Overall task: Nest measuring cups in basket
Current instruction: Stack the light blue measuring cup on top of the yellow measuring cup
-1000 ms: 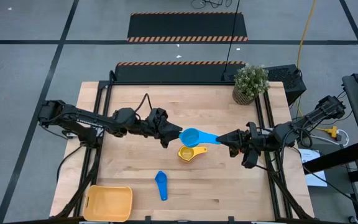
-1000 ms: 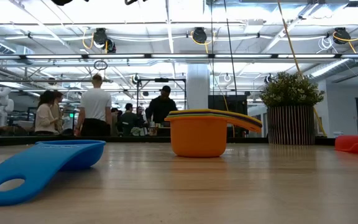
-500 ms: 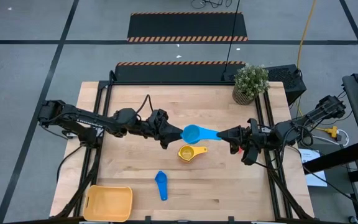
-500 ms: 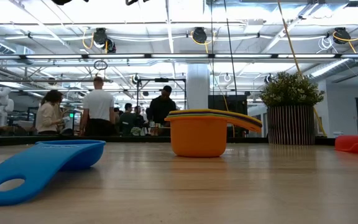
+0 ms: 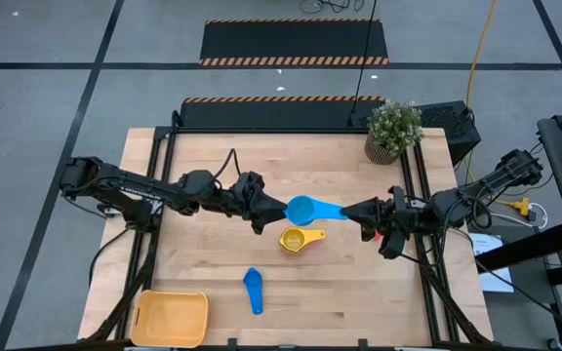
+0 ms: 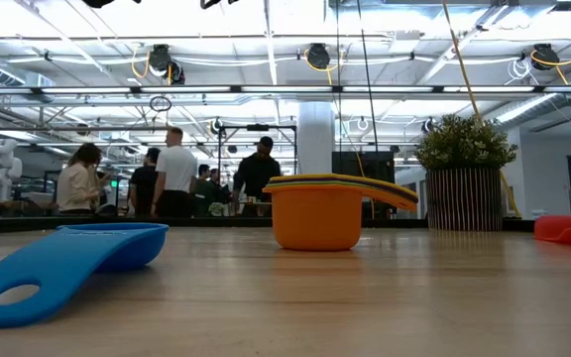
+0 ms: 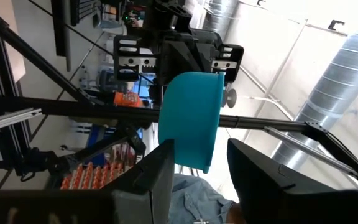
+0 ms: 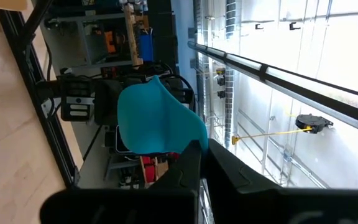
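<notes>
Above the middle of the worktop (image 5: 213,156), the right gripper (image 5: 347,212) has its fingers closed on the handle of a light blue cup (image 5: 301,209), while the left gripper (image 5: 279,211) has its half-open fingers around the bowl (contact unclear). The basket (image 5: 171,319) sits at the front left corner.

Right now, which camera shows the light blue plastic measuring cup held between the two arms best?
The high view: the light blue plastic measuring cup hangs between the left gripper at its bowl and the right gripper, shut on its handle. The left wrist view shows only its bowl, the right wrist view its underside. The low view misses it.
</notes>
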You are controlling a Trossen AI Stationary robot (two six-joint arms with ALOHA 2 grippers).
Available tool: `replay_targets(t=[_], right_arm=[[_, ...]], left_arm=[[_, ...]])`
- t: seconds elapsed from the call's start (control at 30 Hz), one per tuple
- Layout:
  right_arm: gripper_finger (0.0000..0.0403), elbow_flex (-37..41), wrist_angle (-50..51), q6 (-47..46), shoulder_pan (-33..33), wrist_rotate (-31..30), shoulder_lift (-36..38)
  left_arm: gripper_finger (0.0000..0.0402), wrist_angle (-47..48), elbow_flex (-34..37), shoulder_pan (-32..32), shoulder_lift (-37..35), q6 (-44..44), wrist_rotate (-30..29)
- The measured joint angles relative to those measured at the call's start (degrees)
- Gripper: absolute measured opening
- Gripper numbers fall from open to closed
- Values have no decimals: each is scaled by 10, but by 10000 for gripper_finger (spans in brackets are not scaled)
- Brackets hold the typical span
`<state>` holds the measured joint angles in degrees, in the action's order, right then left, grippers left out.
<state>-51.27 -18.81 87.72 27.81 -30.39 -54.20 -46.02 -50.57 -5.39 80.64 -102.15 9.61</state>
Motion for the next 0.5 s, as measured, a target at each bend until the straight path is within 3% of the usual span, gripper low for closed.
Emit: replay_targets(t=[0.27, 0.5], right_arm=[[0, 0, 2, 0, 0, 1, 0], [0, 0, 2, 0, 0, 1, 1]], left_arm=[[143, 0, 0, 1, 0, 9, 0], [72, 0, 0, 1, 0, 9, -1]])
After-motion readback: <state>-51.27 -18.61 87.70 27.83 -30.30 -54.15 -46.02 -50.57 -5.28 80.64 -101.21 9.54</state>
